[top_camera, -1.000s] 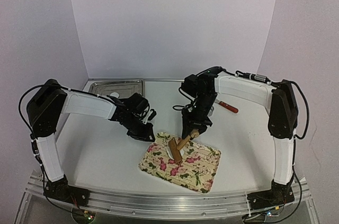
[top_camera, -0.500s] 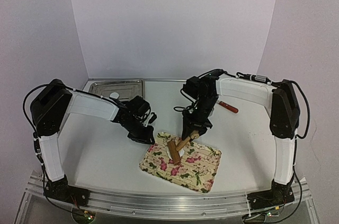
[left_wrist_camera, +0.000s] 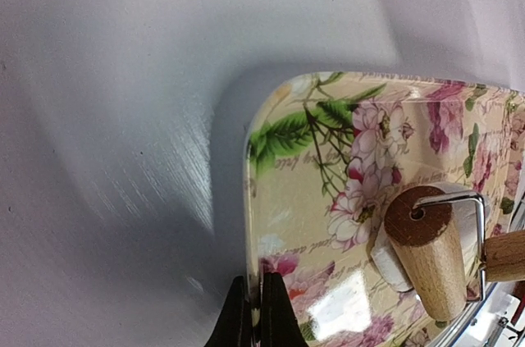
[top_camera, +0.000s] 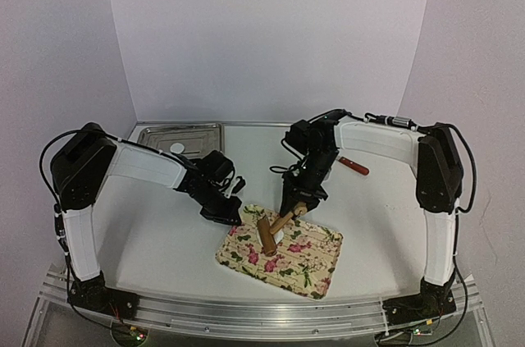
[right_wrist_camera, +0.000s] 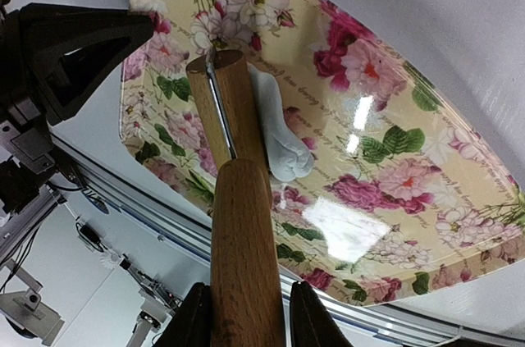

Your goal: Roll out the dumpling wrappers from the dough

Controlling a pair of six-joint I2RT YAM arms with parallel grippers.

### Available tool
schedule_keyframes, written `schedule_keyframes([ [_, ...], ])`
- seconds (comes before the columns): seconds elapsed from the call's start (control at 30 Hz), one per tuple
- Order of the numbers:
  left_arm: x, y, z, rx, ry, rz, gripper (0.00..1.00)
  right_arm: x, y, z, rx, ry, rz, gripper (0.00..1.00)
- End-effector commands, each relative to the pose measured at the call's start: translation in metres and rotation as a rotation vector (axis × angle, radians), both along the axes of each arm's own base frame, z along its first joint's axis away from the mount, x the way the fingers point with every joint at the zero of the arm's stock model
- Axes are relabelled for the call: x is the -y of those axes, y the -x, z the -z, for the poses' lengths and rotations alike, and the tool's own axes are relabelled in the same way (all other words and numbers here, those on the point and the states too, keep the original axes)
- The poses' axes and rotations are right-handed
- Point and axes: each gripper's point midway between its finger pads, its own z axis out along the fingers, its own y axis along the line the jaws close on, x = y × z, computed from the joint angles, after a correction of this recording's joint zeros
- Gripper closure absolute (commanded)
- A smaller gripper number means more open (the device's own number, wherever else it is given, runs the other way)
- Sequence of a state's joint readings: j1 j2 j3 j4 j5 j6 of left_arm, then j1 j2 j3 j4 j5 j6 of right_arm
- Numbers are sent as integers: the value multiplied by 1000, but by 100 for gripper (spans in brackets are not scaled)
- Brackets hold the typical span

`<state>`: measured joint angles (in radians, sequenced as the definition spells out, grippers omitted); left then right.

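**Dough [right_wrist_camera: 279, 138] beneath the roller [right_wrist_camera: 225, 109] on the tray [left_wrist_camera: 287, 199]**

One lump of white dough, flattened and creased, lies on the one floral tray towards its far-left corner, against the roller's wooden barrel. The tray sits on the table [top_camera: 156, 232], near the middle of its front edge. Cursive script is printed among the tray's roses, too faint to read; no brand shows.

The left gripper [left_wrist_camera: 254, 306] is pinched tight on the tray's rim, one finger on each side. The right gripper [right_wrist_camera: 246, 306] is partly open around the roller's wooden handle, clamping it between both fingers.

One steel pan [top_camera: 205, 130] stands at the table's back left and holds one wrapper [top_camera: 176, 148], a small white disc. One red-handled tool [top_camera: 354, 166] lies behind the right arm.
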<state>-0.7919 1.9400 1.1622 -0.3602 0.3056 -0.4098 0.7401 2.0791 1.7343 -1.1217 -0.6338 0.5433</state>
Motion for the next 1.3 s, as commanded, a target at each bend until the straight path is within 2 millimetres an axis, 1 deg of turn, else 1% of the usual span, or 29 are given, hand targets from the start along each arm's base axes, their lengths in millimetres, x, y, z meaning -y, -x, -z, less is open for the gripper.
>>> schedule_keyframes([
  [0.0,-24,-1,23,-1,-125,-37,100,71,-3,73,12,392,51,100],
  [0.03,-28,-1,24,3,-141,-47,100,77,-3,69,17,395,62,100],
  [0.2,-38,-1,27,11,-170,-83,100,116,4,70,-11,439,96,100],
  [0.27,-41,0,29,7,-179,-92,100,128,8,74,-25,455,100,100],
  [0.4,-45,2,31,3,-191,-109,100,145,16,82,-53,479,107,100],
  [0.63,-50,2,29,14,-204,-121,100,167,26,91,-81,519,116,100],
  [0.8,-54,2,29,14,-209,-133,100,180,29,89,-87,523,140,100],
  [1.1,-58,1,29,16,-215,-145,100,196,43,92,-114,549,147,100],
  [1.27,-60,1,28,19,-218,-152,100,203,46,89,-117,542,175,100],
])
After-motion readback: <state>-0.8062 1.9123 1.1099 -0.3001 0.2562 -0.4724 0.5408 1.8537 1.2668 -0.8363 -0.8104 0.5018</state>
